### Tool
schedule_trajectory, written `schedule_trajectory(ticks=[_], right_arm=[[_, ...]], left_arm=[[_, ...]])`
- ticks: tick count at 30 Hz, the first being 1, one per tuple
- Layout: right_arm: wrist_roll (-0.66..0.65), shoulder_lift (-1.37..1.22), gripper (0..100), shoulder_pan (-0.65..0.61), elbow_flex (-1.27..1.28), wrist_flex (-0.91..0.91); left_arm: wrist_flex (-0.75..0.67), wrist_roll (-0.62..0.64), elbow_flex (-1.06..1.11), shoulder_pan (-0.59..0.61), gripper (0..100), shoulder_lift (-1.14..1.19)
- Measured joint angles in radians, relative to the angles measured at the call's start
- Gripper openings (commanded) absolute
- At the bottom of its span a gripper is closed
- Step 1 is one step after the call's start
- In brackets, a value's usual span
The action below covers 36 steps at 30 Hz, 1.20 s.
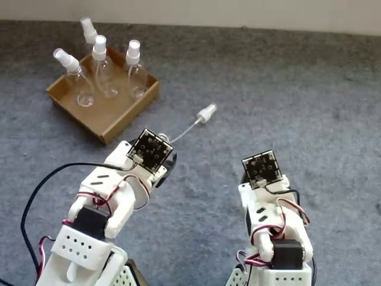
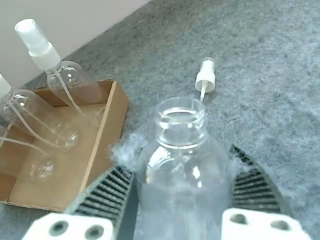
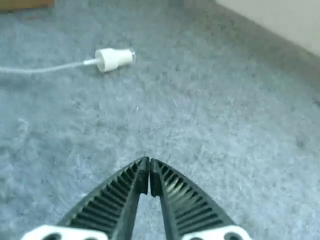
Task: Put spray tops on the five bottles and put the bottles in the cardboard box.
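My left gripper [image 2: 181, 195] is shut on a clear open-necked bottle [image 2: 181, 150], held upright just in front of the cardboard box [image 1: 113, 119]. Several capped bottles [image 1: 101, 71] stand in that box, also seen as capped bottles [image 2: 55, 95] in the left wrist view. A loose white spray top [image 1: 205, 114] with its thin tube lies on the grey carpet right of the box; the same spray top [image 2: 205, 80] lies beyond the held bottle's neck. My right gripper [image 3: 149, 180] is shut and empty, with the spray top [image 3: 114, 57] ahead of it.
Grey carpet [image 1: 286, 89] covers the table, with open room to the right of the box and behind the spray top. A pale wall [image 1: 238, 12] runs along the far edge. The right arm [image 1: 268, 196] stands at the lower right.
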State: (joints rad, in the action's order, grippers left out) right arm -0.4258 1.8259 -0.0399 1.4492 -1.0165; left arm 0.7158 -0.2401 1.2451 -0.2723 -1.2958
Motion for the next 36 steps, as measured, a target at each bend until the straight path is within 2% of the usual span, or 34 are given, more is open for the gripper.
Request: schedule_trajectory(ticks=[3, 6, 14, 19, 23, 28, 31, 36], right_arm=[[0.006, -0.081, 0.7, 0.0, -0.095, -0.003], [0.04, -0.275, 0.7, 0.0, -0.224, -0.005], [0.295, -0.948, 0.9, -0.009, -0.736, -0.155], [0.437, -1.293, 10.8, -0.091, -1.046, -0.258], [0.517, -1.501, 15.0, -0.163, -1.224, -0.269], [0.614, -1.718, 23.1, -0.253, -1.386, -0.269], [0.735, -1.847, 28.6, -0.27, -1.496, -0.269], [0.855, -2.076, 29.0, -0.267, -1.691, -0.269]], left_arm=[[0.0, 0.0, 0.017, 0.0, 11, -0.029], [0.0, 0.0, 0.025, 0.0, 11, -0.048], [-0.11, 0.0, 0.137, 0.0, 11, -0.11], [-0.126, 0.0, 0.15, 0.049, 11, -0.192], [-0.126, 0.0, 0.192, 0.127, 11, -0.267], [-0.126, 0.0, 0.256, 0.143, 11, -0.376], [-0.126, 0.0, 0.292, 0.144, 11, -0.457], [-0.126, 0.0, 0.311, 0.143, 11, -0.514]])
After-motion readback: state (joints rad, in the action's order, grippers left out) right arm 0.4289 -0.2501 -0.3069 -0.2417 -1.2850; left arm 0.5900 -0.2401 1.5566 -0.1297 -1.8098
